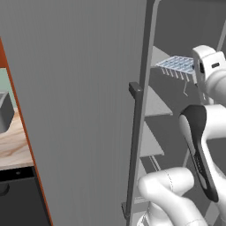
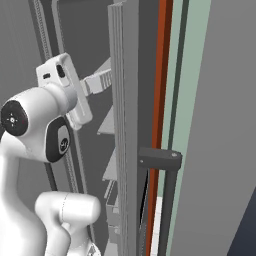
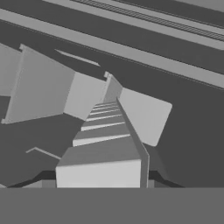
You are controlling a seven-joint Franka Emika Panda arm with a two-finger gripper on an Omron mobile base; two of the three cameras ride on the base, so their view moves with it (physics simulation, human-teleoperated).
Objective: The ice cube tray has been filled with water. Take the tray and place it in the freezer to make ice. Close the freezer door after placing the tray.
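Observation:
The ice cube tray, white with pale-blue cells, is held tilted inside the freezer, beside its upper shelf. My gripper is shut on the tray's right end. In the right base view the tray sticks out rightward from the gripper. Seen from the hand, the tray runs away from the gripper over pale shelves. Whether the tray touches a shelf cannot be told. The freezer door stands wide open, its bar handle facing me.
Lower shelves step down inside the compartment. Left of the door, a wooden counter carries a dark grey object over a black front. In the right base view the door's edge and handle stand close.

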